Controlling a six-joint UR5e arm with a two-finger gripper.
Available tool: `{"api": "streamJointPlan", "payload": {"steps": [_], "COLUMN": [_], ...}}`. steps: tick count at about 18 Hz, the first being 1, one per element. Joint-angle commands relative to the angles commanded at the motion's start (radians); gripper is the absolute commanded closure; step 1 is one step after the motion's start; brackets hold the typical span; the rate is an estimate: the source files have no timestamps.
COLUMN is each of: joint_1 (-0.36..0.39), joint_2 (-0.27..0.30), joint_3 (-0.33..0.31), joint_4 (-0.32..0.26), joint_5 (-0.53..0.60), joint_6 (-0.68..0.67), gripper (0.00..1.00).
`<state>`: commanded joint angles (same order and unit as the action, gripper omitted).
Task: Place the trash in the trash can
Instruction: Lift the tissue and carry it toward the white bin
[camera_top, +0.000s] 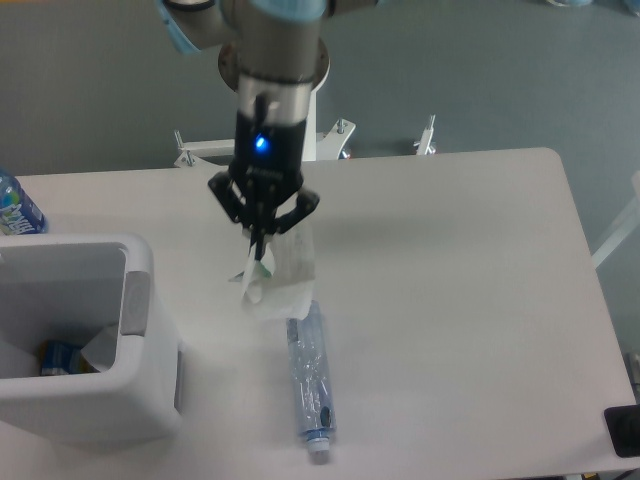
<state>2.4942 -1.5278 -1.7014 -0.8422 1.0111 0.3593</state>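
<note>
The gripper (261, 240) is hanging above the table (450, 260), fingers pointing down and pinched together on the upper edge of the crumpled white wrapper (277, 272), which is dangling free beneath it, clear of the tabletop. Holding the wrapper by its top edge is probably what is letting it hang loose like this, ready to be dropped rather than pushed.

The trash can (80, 340) is sitting at about eight o'clock from the gripper, well apart, its opening facing up and some scraps showing at the bottom. The grey panel (134, 302) is lining its near inner wall, on the side facing the arm. The carry toward the bin looks unobstructed, though the thick rim is something the dangling paper would need to pass over.

The flattened bottle (310, 378), the other piece of trash, is lying on the table at about five o'clock from the gripper, just below the hanging wrapper, cap end pointing toward the front edge. It is not being touched.

At the far nine o'clock edge, an upright water bottle (15, 205) is standing behind the bin. A dark object (624, 430) is showing at the lower right corner.
</note>
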Motion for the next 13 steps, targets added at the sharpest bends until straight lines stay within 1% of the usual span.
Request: {"api": "streamJointPlan", "payload": {"steps": [4, 5, 7, 10, 13], "joint_1": [-0.023, -0.04, -0.078, -0.144, -0.228], "joint_2": [-0.005, -0.011, -0.015, -0.02, -0.087], "joint_3": [0.063, 0.077, 0.091, 0.094, 0.141], "joint_4": [0.002, 0.002, 0.002, 0.002, 0.002], "joint_5": [-0.011, -0.009, -0.009, -0.009, -0.006], "joint_6": [-0.141, -0.176, -0.241, -0.26, -0.263], "gripper": [1.0, 1.0, 1.0, 1.0, 1.0]}}
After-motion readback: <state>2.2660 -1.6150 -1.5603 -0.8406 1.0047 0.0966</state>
